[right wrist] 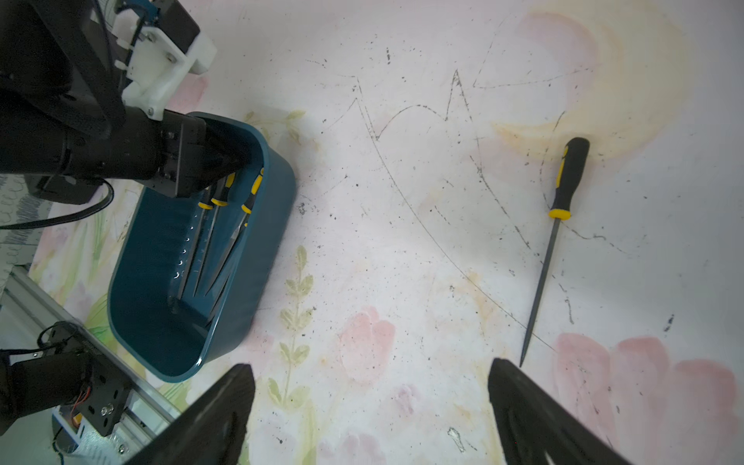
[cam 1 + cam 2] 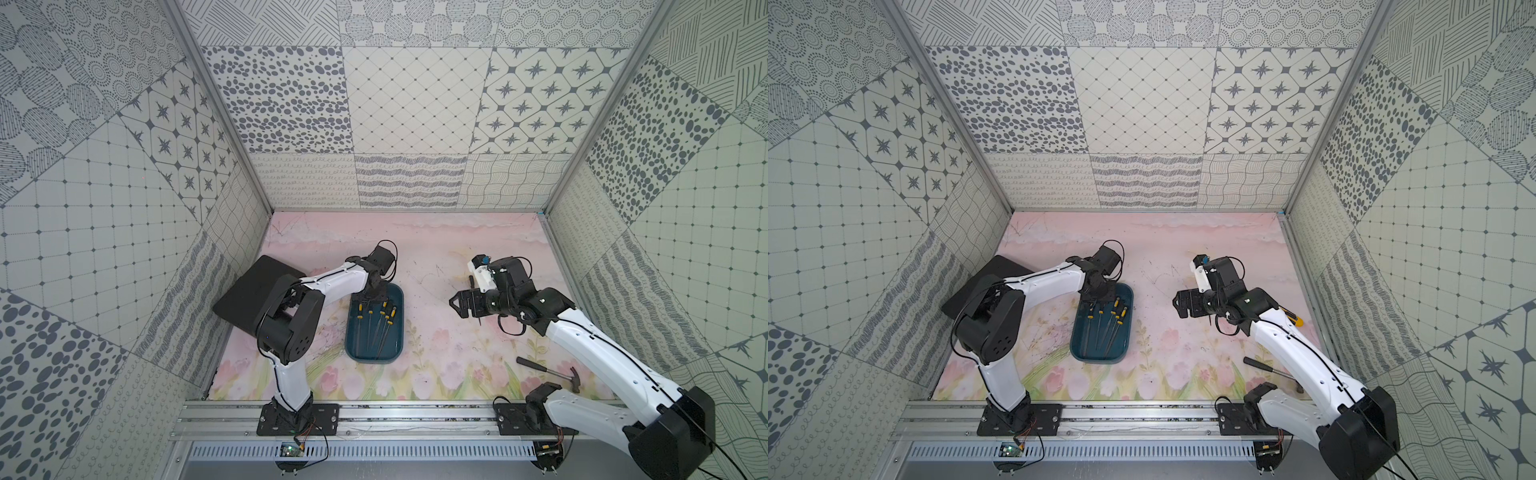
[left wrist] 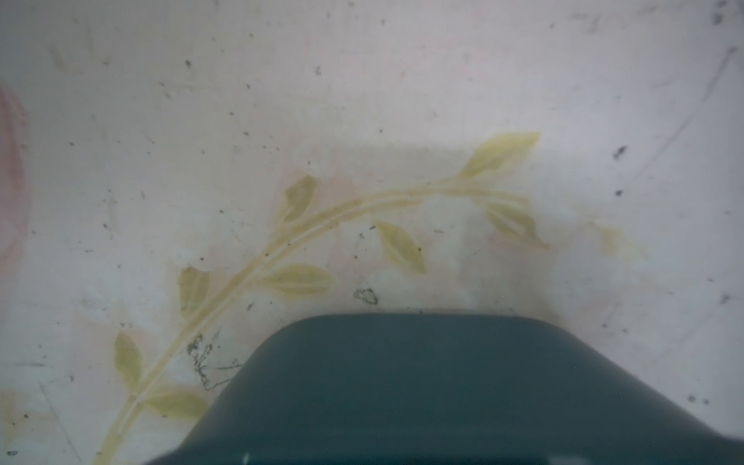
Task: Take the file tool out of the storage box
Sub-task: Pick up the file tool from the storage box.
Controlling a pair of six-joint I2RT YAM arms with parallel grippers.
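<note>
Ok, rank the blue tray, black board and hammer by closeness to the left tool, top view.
1. Blue tray: left tool is inside its far end.
2. Black board: far left, past the left arm.
3. Hammer: front right, beside the right arm.

Patterned grey-white walls (image 2: 415, 104), pink floral mat (image 2: 436, 249)

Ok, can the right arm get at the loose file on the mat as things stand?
Probably yes: the right gripper is open and the file lies just ahead of it, nothing in between.
</note>
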